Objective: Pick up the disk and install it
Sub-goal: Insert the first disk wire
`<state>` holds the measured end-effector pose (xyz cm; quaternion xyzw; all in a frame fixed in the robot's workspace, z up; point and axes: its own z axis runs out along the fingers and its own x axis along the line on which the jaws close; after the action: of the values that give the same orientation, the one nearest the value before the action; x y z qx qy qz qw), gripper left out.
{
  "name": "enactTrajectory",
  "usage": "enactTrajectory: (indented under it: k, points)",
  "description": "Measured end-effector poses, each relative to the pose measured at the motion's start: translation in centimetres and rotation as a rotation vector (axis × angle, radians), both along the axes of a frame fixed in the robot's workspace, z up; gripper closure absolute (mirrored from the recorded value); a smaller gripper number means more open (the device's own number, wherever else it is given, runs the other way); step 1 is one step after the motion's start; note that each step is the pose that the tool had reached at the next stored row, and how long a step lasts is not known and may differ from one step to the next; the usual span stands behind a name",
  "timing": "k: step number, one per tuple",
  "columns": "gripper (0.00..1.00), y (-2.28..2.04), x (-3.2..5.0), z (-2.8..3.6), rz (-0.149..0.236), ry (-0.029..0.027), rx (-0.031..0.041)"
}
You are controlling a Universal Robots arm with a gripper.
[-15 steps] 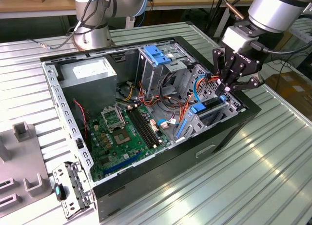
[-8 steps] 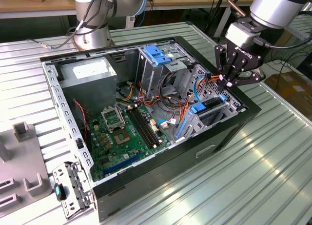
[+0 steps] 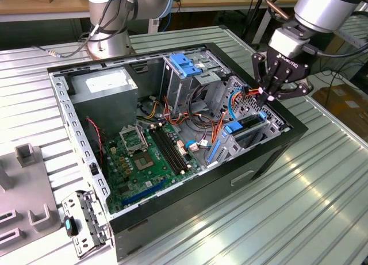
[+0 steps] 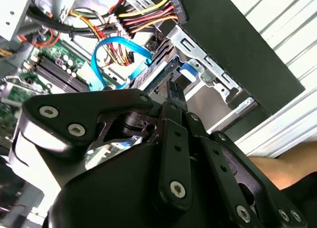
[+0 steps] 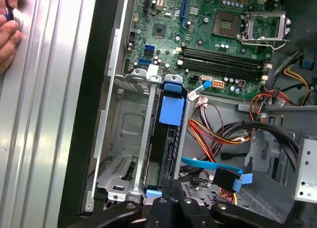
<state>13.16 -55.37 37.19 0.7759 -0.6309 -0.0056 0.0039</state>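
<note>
Over the open case's edge at the exterior view's right, jaws drawn together with nothing seen between them, tips pointing down at the drive cage. Inside that cage, disk standing on edge, slotted between the metal rails, with a blue tab on its end toward the motherboard. Tips right at the disk's other end in the first wrist view; touching or not, impossible to tell. Beside the cage, a flat blue cable looping among red, yellow and black wires. Deeper in the case, a grey power supply and a blue bracket atop the taller bay. Case flat on a ribbed metal desk; a person's hands holding a small object well away from the case wall.
</note>
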Motion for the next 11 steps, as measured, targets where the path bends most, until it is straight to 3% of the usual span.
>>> enactTrajectory:
  k: [3, 4, 7, 11]
  points:
    - [0.89, 0.15, 0.18, 0.00, 0.040, 0.0000, -0.0001]
    - [0.89, 0.31, 0.31, -0.01, 0.041, 0.0000, 0.0001]
    - [0.89, 1.33, 0.84, -0.01, 0.045, 0.0000, -0.0004]
    - [0.89, 1.75, 1.06, -0.01, 0.055, 0.0000, -0.0021]
